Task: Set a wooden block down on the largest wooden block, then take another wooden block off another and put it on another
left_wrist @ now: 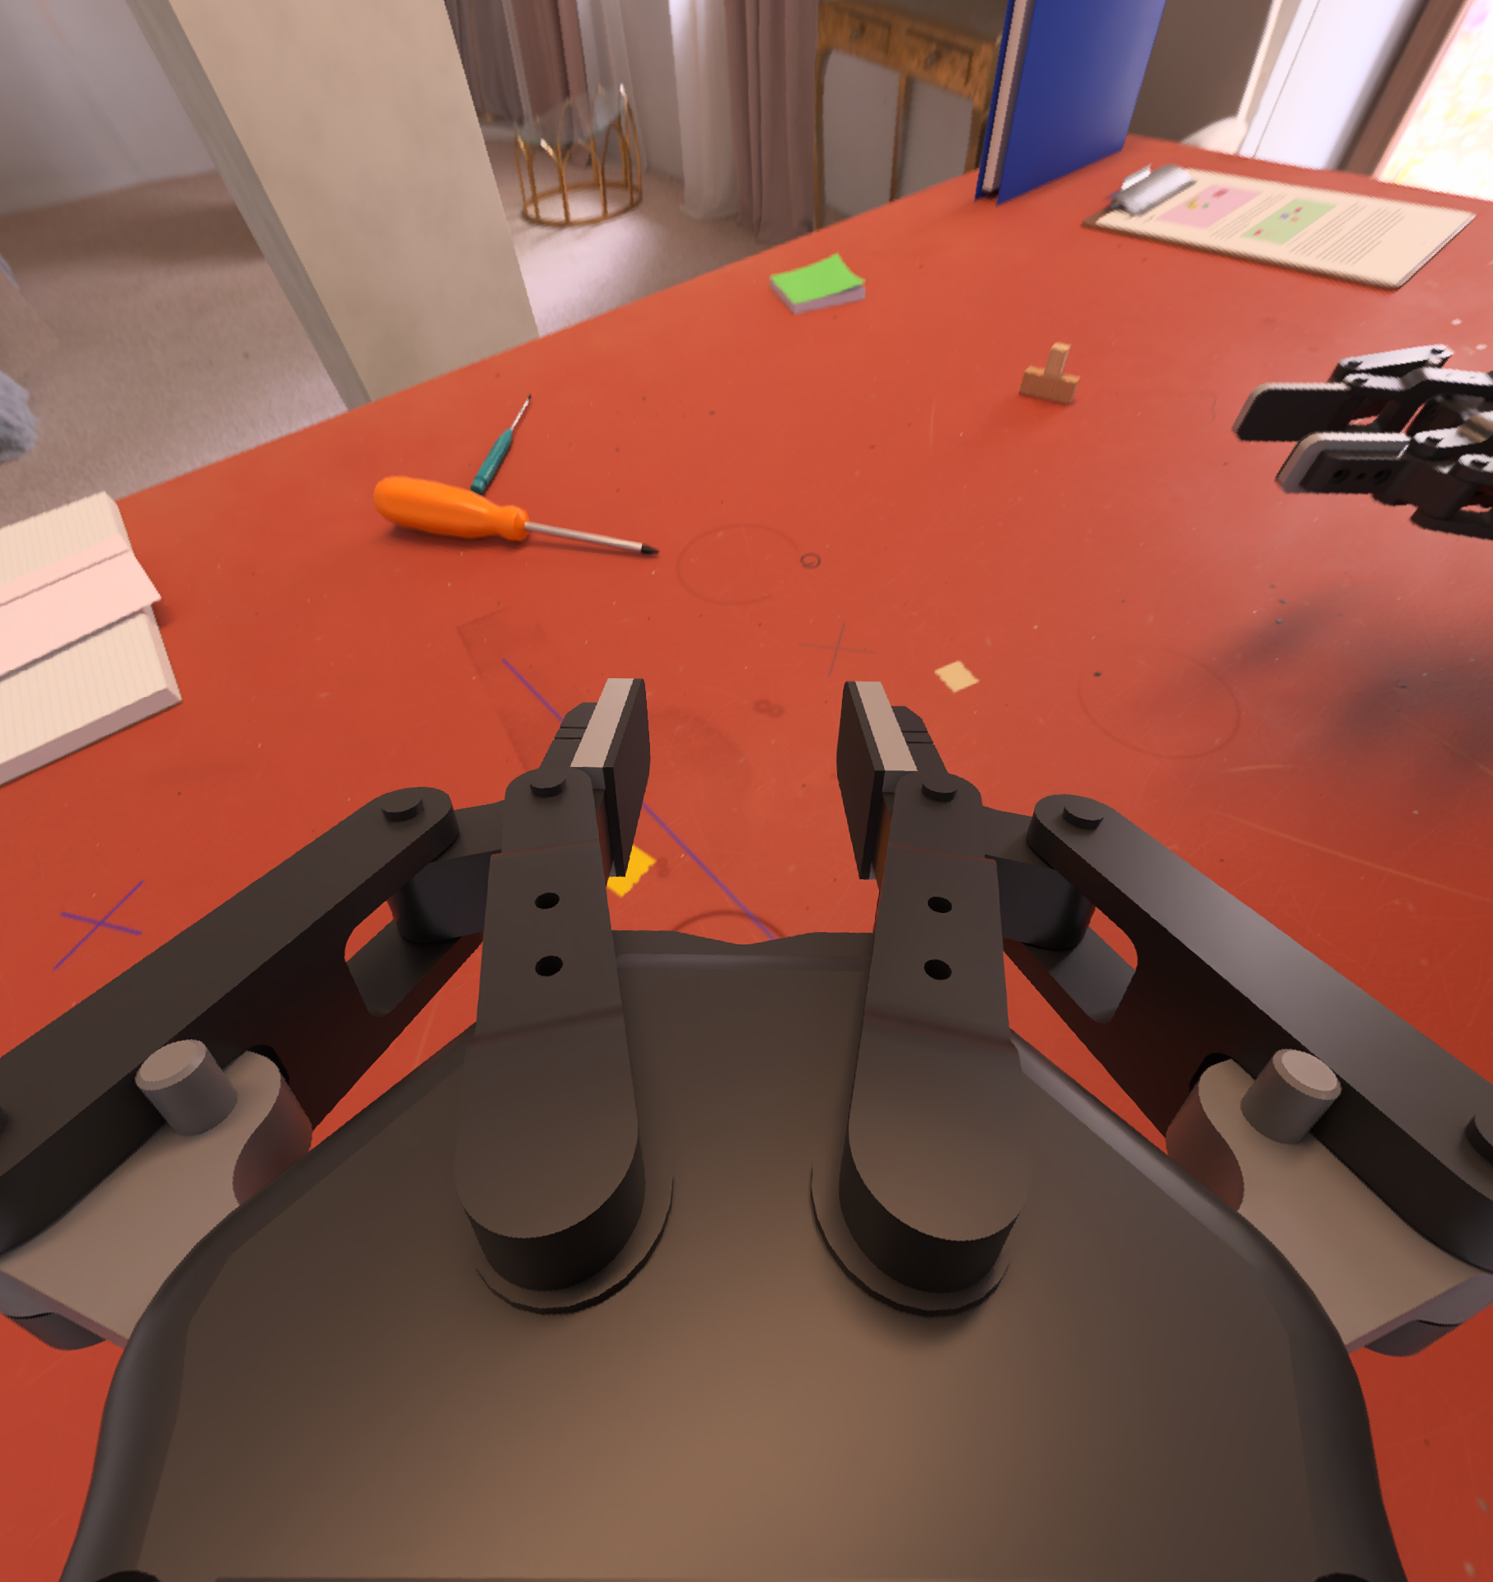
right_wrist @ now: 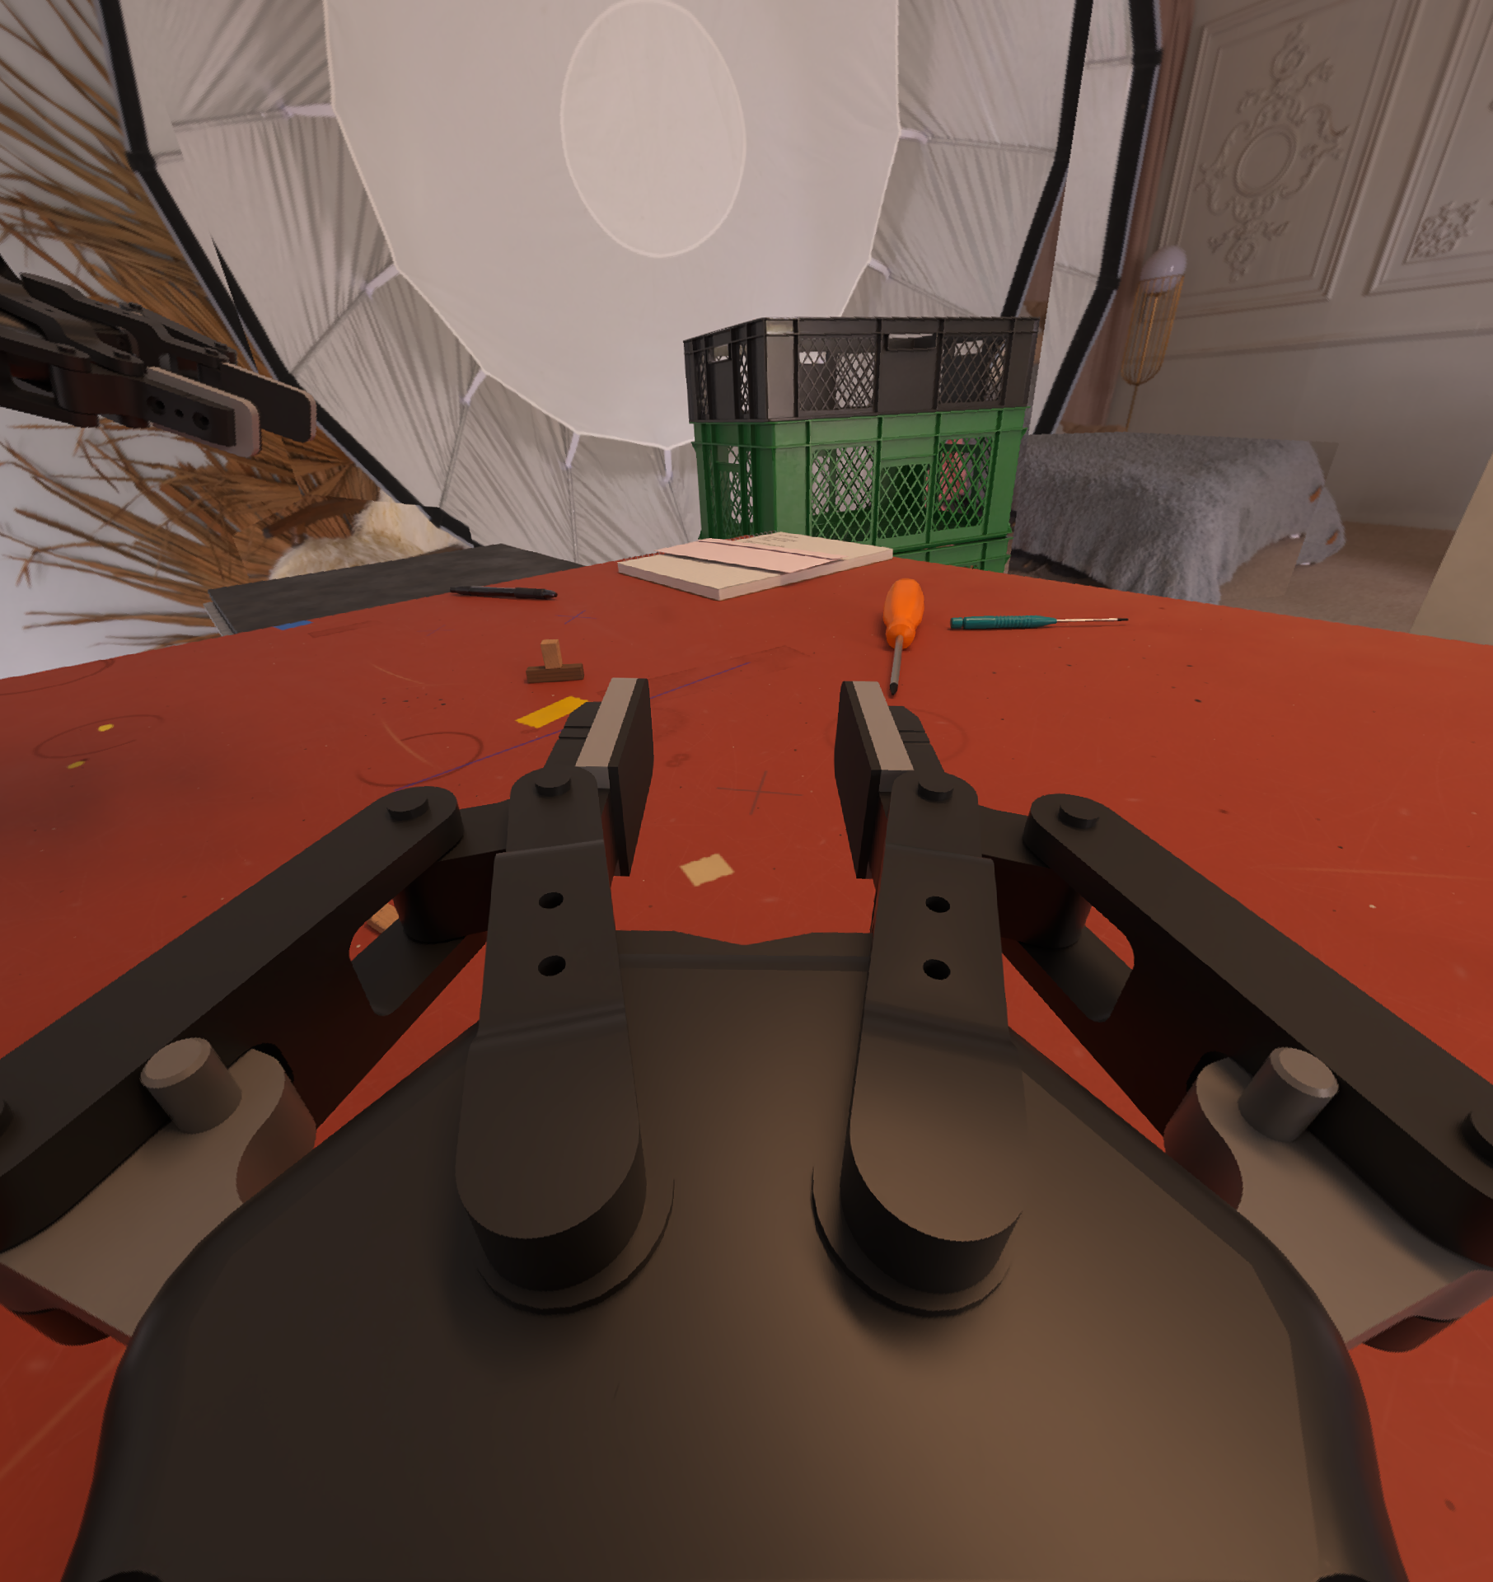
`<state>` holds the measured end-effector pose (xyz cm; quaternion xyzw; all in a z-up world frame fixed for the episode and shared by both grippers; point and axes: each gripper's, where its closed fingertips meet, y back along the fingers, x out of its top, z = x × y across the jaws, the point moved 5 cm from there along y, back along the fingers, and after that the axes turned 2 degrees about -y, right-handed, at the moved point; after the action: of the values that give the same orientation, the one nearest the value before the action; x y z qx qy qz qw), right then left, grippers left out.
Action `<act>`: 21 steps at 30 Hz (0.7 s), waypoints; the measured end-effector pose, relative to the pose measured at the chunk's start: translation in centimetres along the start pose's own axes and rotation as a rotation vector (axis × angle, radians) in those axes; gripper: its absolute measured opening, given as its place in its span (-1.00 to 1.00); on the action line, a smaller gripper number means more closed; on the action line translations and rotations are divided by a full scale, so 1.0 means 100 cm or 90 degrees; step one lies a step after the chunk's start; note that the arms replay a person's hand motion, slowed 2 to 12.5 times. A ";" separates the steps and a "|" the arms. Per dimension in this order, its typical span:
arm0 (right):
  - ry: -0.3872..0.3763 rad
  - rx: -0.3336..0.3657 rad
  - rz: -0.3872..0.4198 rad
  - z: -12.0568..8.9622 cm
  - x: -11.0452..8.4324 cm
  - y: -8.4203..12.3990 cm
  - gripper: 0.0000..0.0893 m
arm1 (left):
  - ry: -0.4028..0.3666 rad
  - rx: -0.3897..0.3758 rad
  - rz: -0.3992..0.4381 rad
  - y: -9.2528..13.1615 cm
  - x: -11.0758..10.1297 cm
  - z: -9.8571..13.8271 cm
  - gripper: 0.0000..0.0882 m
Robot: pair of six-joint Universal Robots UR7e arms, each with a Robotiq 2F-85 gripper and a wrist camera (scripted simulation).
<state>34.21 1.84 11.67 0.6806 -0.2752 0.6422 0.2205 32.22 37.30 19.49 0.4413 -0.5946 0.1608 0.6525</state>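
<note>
Left wrist view first: the left gripper [left_wrist: 743, 770] hangs over the red table [left_wrist: 1068, 856], fingers spread wide, nothing between them. Up at one o'clock sits a wooden stack [left_wrist: 1049, 377], a small upright block standing on a flat, wider one, well apart from these fingers. At ten o'clock lie an orange screwdriver [left_wrist: 469, 511] and a thin teal screwdriver [left_wrist: 496, 458], tips apart, handles nearly meeting. A green sticky-note pad [left_wrist: 816, 281] lies at twelve, a clipboard [left_wrist: 1278, 224] at one. At three o'clock the right gripper [left_wrist: 1325, 437] pokes in, released too.

Over to the right wrist view: the right gripper [right_wrist: 743, 770] is likewise spread and empty, well above the table. A second stack shows at eleven o'clock, small block [right_wrist: 551, 652] upright on the darker base block [right_wrist: 555, 674]. A notepad [right_wrist: 752, 561] lies at twelve before stacked crates [right_wrist: 859, 437].

My read: one block already rests on the big one, so the lift-off step is at hand. Another wooden stack is clearly visible, but where the lifted block goes I cannot tell. Next move calls for one gripper travelling to a stack, straddling the little upright piece, pinching gently without nudging the base.
</note>
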 end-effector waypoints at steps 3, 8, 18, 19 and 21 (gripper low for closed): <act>-0.001 0.000 0.001 0.000 0.000 0.000 -0.13 | 0.005 0.001 -0.035 -0.001 -0.003 -0.008 -0.09; -0.005 -0.001 0.002 0.001 0.000 0.000 -0.14 | 0.015 -0.001 -0.094 -0.004 -0.007 -0.021 -0.09; -0.016 0.000 0.001 0.002 -0.001 0.000 -0.15 | 0.025 -0.015 -0.211 -0.015 -0.018 -0.042 -0.10; -0.017 0.001 0.001 0.003 -0.001 0.000 -0.15 | 0.024 -0.016 -0.220 -0.016 -0.019 -0.044 -0.10; -0.020 0.001 0.001 0.003 -0.001 0.000 -0.15 | 0.025 -0.018 -0.237 -0.020 -0.020 -0.047 -0.10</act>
<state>34.43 1.66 11.57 0.6905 -0.2787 0.6319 0.2151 36.18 40.46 17.33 0.5316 -0.4919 0.0374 0.6885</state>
